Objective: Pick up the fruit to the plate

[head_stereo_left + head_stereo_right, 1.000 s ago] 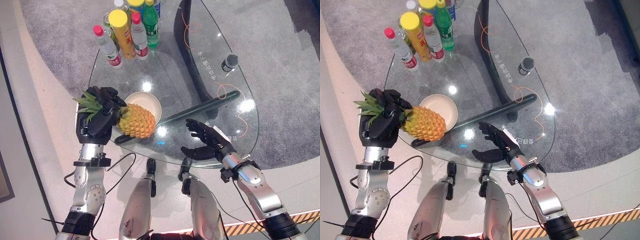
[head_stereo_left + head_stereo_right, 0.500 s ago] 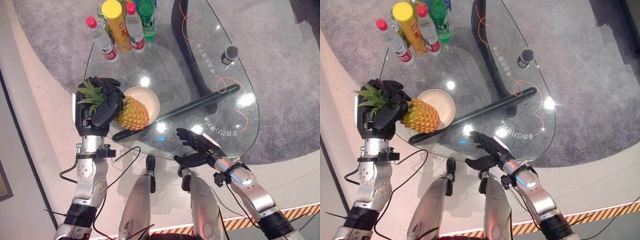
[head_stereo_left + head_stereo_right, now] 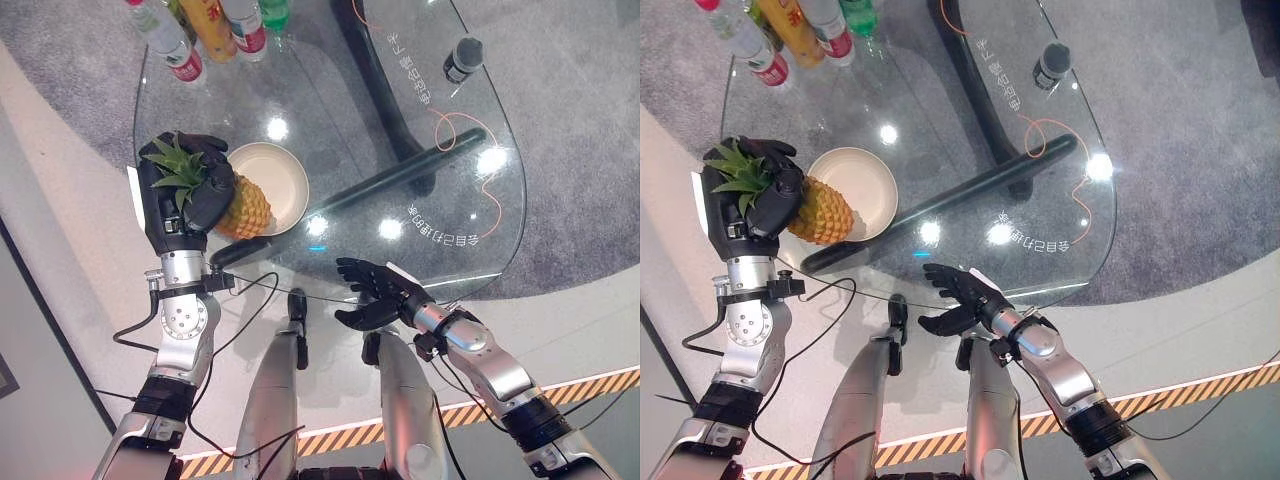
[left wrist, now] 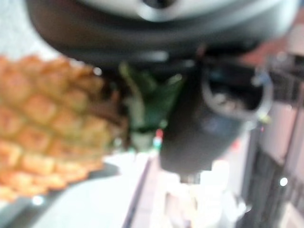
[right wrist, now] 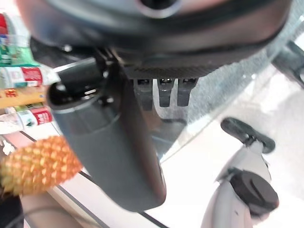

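Observation:
A yellow-orange pineapple (image 3: 245,205) with a green leafy crown is held by my left hand (image 3: 190,195), whose fingers curl round the crown end. The fruit's body leans over the left rim of the cream plate (image 3: 278,172) on the glass table (image 3: 350,120). In the left wrist view the pineapple (image 4: 42,128) shows close beside the dark thumb. My right hand (image 3: 375,295) hovers at the table's near edge, fingers spread and holding nothing. In the right wrist view the pineapple (image 5: 38,164) shows past the right hand (image 5: 118,142).
Several bottles (image 3: 200,30) stand at the table's far left. A dark round object (image 3: 460,60) sits at the far right beside an orange cable (image 3: 455,140). A dark bar (image 3: 400,180) runs under the glass. Grey carpet lies beyond the table.
The whole view has shifted, so the camera moved. My left hand has brought the pineapple closer to the plate's left rim. My right hand has drawn back towards the table's near edge.

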Robot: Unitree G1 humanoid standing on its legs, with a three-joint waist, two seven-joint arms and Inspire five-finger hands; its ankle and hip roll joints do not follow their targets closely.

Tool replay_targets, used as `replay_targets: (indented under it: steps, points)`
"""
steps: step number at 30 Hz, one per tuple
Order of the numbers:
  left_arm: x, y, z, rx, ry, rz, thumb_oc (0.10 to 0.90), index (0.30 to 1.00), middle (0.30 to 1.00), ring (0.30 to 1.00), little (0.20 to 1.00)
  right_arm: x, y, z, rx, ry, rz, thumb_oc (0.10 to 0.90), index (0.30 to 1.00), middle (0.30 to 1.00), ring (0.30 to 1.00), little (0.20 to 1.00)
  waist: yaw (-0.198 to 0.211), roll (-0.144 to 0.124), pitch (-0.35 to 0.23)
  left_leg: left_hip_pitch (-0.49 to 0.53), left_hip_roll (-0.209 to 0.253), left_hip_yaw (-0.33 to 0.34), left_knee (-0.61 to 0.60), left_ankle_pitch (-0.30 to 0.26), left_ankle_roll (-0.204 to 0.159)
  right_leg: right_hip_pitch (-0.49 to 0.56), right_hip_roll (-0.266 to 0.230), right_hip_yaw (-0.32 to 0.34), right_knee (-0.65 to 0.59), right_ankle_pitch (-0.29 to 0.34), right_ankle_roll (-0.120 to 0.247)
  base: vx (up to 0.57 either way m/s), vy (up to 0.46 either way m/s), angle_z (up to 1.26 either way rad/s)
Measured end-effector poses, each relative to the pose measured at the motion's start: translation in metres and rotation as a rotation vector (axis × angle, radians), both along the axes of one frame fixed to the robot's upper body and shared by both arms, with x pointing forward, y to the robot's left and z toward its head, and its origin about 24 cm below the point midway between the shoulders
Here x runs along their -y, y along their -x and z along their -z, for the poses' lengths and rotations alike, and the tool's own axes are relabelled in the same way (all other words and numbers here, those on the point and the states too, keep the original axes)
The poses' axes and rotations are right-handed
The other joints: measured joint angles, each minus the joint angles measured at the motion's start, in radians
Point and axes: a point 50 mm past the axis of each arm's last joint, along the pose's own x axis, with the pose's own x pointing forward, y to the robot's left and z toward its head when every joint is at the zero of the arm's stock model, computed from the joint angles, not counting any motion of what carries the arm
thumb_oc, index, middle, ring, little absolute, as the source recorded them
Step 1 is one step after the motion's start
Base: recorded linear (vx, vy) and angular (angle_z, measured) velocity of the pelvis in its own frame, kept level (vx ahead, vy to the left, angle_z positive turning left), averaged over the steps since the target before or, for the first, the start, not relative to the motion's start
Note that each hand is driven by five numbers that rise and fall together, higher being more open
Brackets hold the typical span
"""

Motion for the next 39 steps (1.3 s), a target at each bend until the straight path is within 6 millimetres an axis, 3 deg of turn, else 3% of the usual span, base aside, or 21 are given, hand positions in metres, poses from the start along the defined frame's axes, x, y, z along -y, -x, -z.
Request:
replay_targets:
  steps: [4,12,21,35,39]
  points:
    - [0.004,0.000,-0.003,0.034,-0.021,-0.034,0.100,0.300,0.300,0.300,0.200,-0.005,0.000,0.002,-0.022,0.016,-0.027,0.800,0.900,0.900,0.900,0.900,-0.004,0.000,0.000,-0.017,0.000,0.019,-0.003,-0.002,0.002,-0.033,0.002,0.020,0.010,0.001,0.000,0.00,0.082,-0.12]
    - [0.015,0.002,-0.033,0.245,-0.063,-0.094,0.100,0.300,0.300,0.300,0.200,-0.007,-0.007,0.000,-0.038,0.009,-0.033,0.800,0.900,0.900,0.900,0.900,-0.027,0.000,0.000,-0.074,-0.002,0.022,0.008,-0.002,0.002,-0.092,0.001,0.025,0.019,0.004,-0.001,0.02,0.070,-0.02]
    - [0.024,0.002,-0.048,0.373,-0.136,-0.183,0.100,0.300,0.300,0.300,0.200,-0.012,-0.011,-0.003,-0.052,0.022,-0.046,0.800,0.900,0.900,0.900,0.900,-0.039,-0.001,-0.001,-0.109,-0.005,0.048,0.010,-0.003,0.004,-0.146,0.006,0.050,0.031,0.006,-0.002,0.00,0.061,-0.07]
    - [0.009,-0.016,-0.030,0.289,-0.100,-0.348,0.100,0.300,0.300,0.300,0.200,-0.008,-0.022,-0.012,-0.024,0.046,-0.037,0.800,0.900,0.900,0.900,0.900,-0.052,-0.001,-0.001,-0.171,0.011,0.064,0.012,0.000,-0.006,-0.216,0.024,0.068,0.029,0.019,-0.008,-0.02,0.034,-0.04]
    - [0.010,-0.019,-0.033,0.292,-0.110,-0.345,0.100,0.300,0.300,0.300,0.200,-0.006,-0.024,-0.017,-0.005,0.045,-0.036,0.800,0.900,0.900,0.900,0.900,-0.053,-0.002,-0.002,-0.195,0.012,0.062,0.020,0.001,-0.007,-0.235,0.025,0.068,0.028,0.024,-0.010,0.00,0.008,0.00]
